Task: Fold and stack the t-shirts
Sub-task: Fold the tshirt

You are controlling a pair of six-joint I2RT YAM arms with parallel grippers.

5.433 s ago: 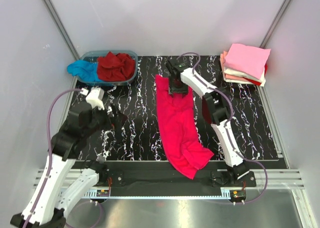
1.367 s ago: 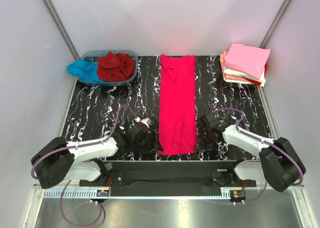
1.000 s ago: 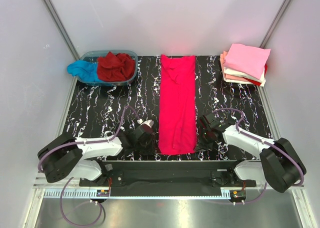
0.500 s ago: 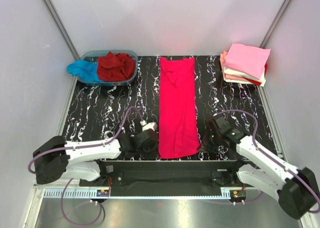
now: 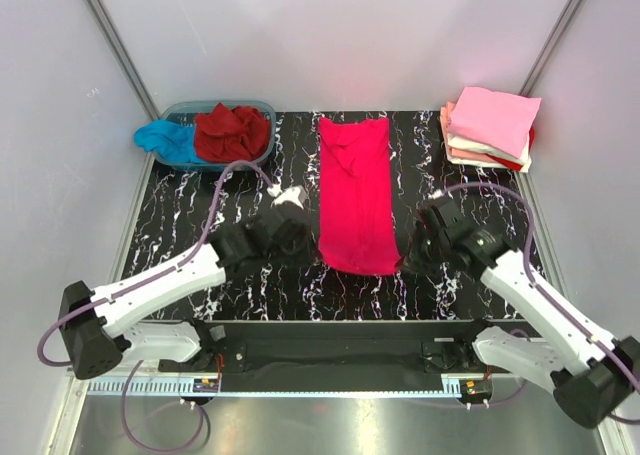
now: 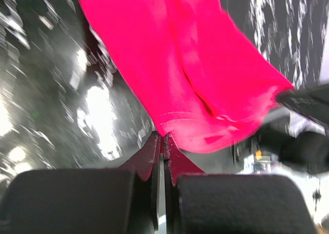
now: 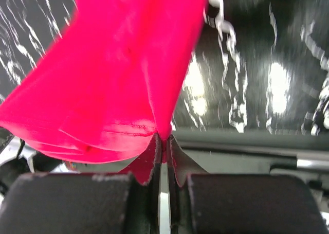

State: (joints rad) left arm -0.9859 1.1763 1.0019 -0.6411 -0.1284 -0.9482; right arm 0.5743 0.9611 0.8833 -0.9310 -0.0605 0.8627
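Marbled tabletop bears tub left, red t-shirt centre, folded stack right.

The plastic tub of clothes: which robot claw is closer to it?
Left. The left gripper pinches the red shirt's near corner on the tub's side. The right gripper holds the opposite near corner, across the shirt from the tub.

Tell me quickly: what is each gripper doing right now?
Left gripper: shut, pinching the near hem corner of the pinkish-red t-shirt.
Right gripper: shut, pinching the other near hem corner of the same shirt.
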